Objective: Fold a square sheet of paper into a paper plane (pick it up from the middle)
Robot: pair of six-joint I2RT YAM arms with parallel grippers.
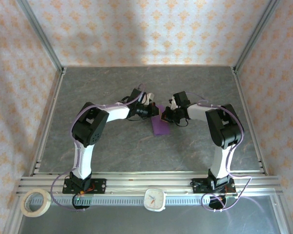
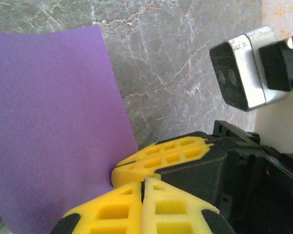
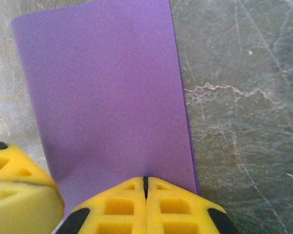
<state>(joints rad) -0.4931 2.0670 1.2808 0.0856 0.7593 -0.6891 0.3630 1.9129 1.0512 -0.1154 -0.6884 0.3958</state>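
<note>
Sheet (image 1: 159,125) lies on the middle of the table (image 1: 102,146), between my two grippers. It is thin, matte purple paper with straight edges and sharp corners, and it bends gently in places.

Left of the sheet, my left arm is over the grey veined tabletop, which runs out to the aluminium frame (image 1: 49,118). My left gripper (image 2: 142,184) has its yellow, ribbed fingers pressed together right at the sheet's edge. I cannot tell whether any paper is caught in the seam between them.

Just beside it, my right gripper (image 3: 145,181) has the same blocky yellow fingers. They pinch the sheet, and the purple runs straight into the line where they meet. My two sets of fingertips crowd the same edge and leave hardly any gap between them.

Right of the sheet, my right arm is over the table. Beyond the sheet, the table is open up to the patterned wall (image 1: 151,29).

Nearer than the sheet, a grooved metal rail (image 1: 136,184) carries a tape roll (image 1: 35,203) and a small square clock (image 1: 155,199).
</note>
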